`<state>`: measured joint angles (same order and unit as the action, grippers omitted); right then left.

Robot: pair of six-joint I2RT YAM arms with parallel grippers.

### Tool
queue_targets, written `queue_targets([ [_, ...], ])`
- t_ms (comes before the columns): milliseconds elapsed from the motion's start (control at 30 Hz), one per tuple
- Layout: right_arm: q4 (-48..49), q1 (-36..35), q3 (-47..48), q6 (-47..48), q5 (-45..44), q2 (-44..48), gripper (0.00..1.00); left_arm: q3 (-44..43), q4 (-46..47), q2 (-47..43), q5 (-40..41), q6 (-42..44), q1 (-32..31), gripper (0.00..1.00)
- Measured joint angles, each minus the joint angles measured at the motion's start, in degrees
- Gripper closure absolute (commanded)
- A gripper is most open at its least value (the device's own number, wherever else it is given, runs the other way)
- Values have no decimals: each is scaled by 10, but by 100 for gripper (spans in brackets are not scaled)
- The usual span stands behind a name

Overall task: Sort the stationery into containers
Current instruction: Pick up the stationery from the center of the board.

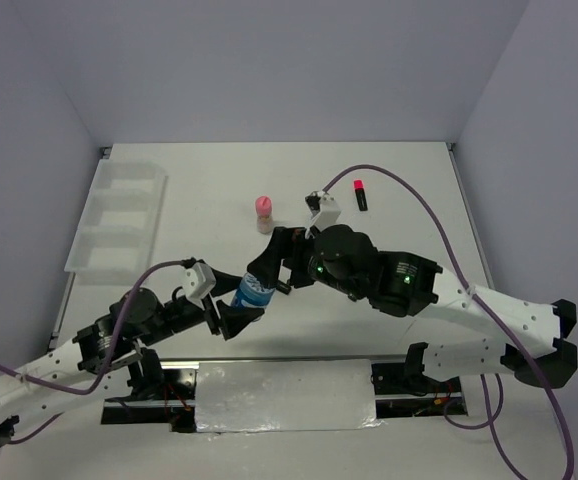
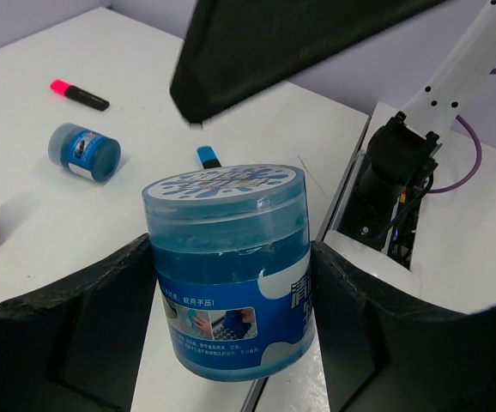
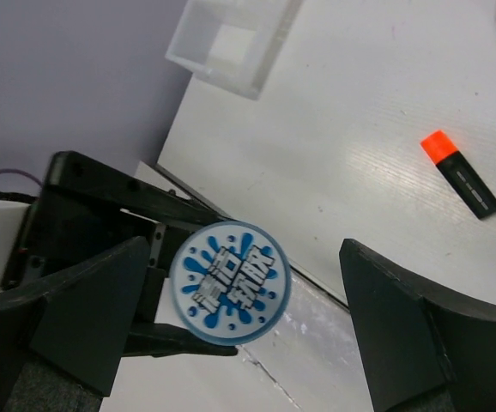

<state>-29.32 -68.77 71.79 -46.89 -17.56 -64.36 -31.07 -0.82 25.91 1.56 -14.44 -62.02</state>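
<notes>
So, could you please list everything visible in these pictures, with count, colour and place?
table: 1, white, under everything
tubs: 2, blue, one held off the table, one lying on it
markers: 3, black, capped pink, orange and blue, lying on the table
tube: 1, tan with pink cap, mid-table
tray: 1, white translucent, far left of table
cables: 2, purple, one along each arm
left pincer: 1, black, shut on one tub
right pincer: 1, black, open above that tub

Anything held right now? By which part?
Left gripper clamps a blue tub by its side walls. Right gripper is open, holding nothing.
</notes>
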Motion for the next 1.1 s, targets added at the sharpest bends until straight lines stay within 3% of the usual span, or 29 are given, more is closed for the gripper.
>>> queue_targets([
  [400, 35, -14, -35, -17, 63, -9, 1, 1, 8, -2, 1, 10, -2, 100],
  [600, 42, -23, -37, -16, 85, -9, 12, 1, 6, -9, 9, 10, -4, 100],
  [733, 44, -30, -37, -12, 86, -12, 26, 1, 6, -17, 15, 10, -5, 100],
  [867, 42, -30, -38, -6, 79, -18, 30, 1, 0, -18, 18, 10, -5, 100],
  [1000, 44, -31, -38, 3, 74, -25, 56, 1, -8, -17, 20, 10, -5, 100],
  [1033, 45, -31, -38, 7, 72, -26, 67, 1, -10, -16, 21, 10, -5, 100],
  [1100, 48, -32, -39, 17, 70, -28, 88, 1, -13, -15, 24, 10, -5, 78],
])
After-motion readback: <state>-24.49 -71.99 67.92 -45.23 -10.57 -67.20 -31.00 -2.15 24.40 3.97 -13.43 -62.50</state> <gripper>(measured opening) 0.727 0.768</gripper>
